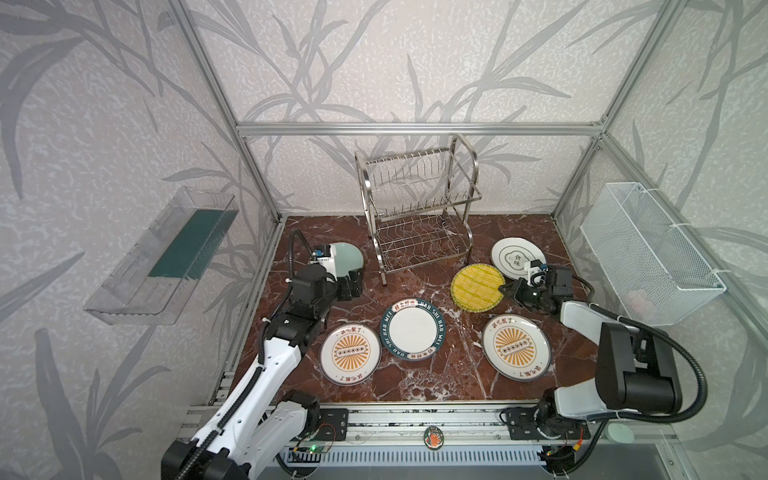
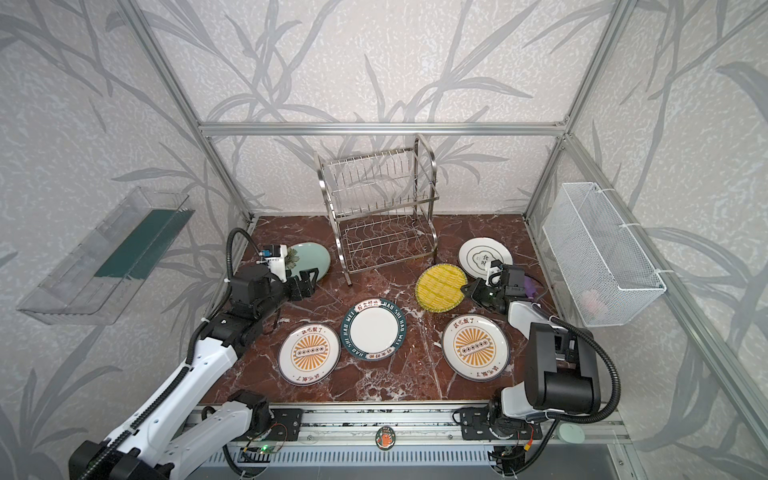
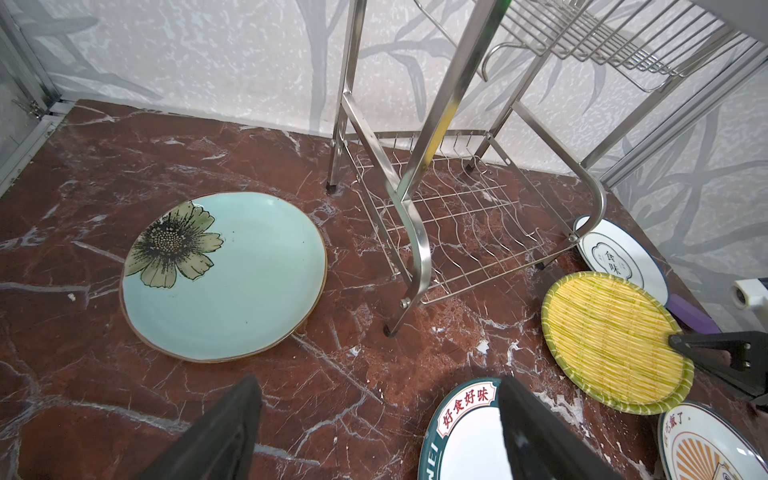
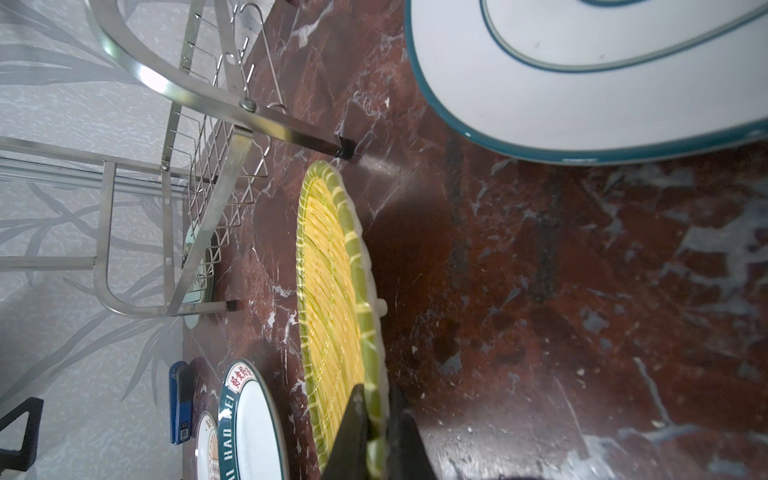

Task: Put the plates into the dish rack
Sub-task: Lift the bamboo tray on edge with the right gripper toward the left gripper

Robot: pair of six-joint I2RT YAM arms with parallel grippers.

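Right fingers (image 4: 353, 428): closed on the rim of the yellow plate (image 4: 328, 291), one finger on each face of the rim.
Yellow plate: on the counter (image 1: 440, 374), just in front of the dish rack's right leg. The gripped side looks a little raised, I think because a flat plate gives no hold until its edge comes up.
Left fingers (image 3: 536, 432): wide apart and holding nothing, high over bare counter near the pale green plate (image 3: 232, 282), probably made ready for its rim.
Dish rack (image 1: 415, 208): at the back middle, both shelves empty, so no plate is loaded yet.
Other plates: the green-rimmed plate (image 1: 412, 328) lies in the middle, with one sunburst plate (image 1: 350, 353) on its left and a second sunburst plate (image 1: 516, 343) on its right. The white plate with dark outline (image 1: 513, 255) lies behind the right arm.
Right wrist view only: it shows the pinch itself and the yellow plate's pale underside. In both top views the fingers only meet the rim.
Left wrist view only: it shows the whole flower on the pale green plate. In both top views the left arm's camera partly covers this plate.
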